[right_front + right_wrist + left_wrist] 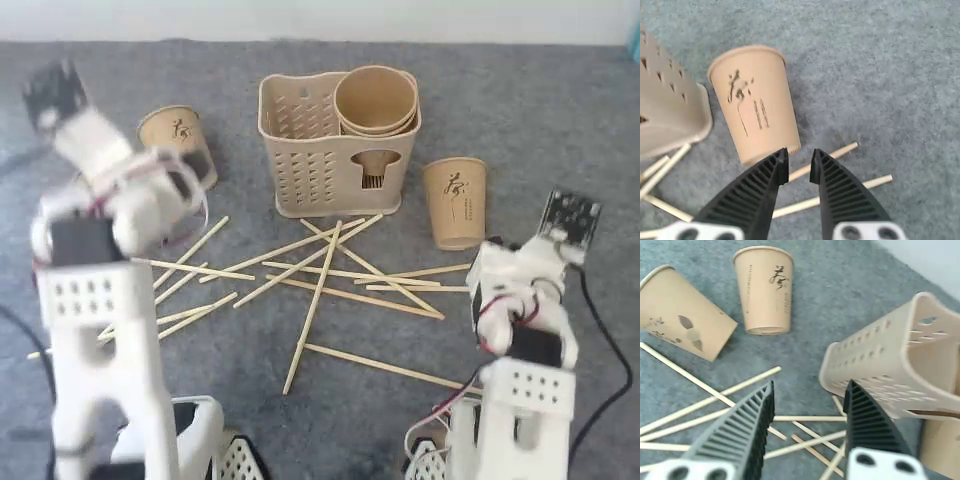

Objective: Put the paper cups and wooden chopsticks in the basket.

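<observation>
I see grey carpet (540, 110) covering the whole work surface. My left arm (110, 200) stands tall on its side of the table and my right arm (520, 300) sits lower on the other.

The left gripper (811, 385) is released, with its jaws partly open and nothing between them. It hangs over scattered sticks, between the basket (900, 360) and two loose cups. The right gripper (799, 152) is parted by only a narrow gap and grasps nothing. Its tips are just beside the narrow end of a cup (752, 105).

The beige slotted basket (320, 170) stands upright at the back centre. A stack of paper cups (375, 98) sits in its right-hand part, mouths up.

Outside the basket, one paper cup (456, 200) is near its right side and another (178, 140) is to its left, behind the left arm. The left wrist view shows a second cup (680, 315) beside that one (762, 290), tilted. These loose cups lie on their sides.

The wooden chopsticks (312, 308) lie criss-crossed on the carpet in front of the basket, between my two arms.
</observation>
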`<state>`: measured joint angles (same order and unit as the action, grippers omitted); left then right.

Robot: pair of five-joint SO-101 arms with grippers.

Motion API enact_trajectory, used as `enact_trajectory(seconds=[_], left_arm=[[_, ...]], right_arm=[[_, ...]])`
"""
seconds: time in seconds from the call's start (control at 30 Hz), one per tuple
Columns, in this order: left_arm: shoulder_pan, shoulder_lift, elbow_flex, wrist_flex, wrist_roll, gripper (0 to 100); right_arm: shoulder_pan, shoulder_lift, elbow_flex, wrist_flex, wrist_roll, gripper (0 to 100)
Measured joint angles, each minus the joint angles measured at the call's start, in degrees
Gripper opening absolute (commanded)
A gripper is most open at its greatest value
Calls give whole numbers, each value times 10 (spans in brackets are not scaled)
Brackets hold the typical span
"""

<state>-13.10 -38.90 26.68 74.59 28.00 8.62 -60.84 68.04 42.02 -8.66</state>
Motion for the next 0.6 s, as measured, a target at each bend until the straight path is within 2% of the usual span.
enact_trajectory(seconds=[0.13,0.3,0.6], left_arm=[[-47,-116,186,-73,-47,213],[-86,-160,322,-131,-75,213],[-98,-164,389,-187,-77,212]], right_arm=[[1,120,-102,3,-4,95],[1,287,-254,26,-9,94],[0,626,-701,233,-135,98]])
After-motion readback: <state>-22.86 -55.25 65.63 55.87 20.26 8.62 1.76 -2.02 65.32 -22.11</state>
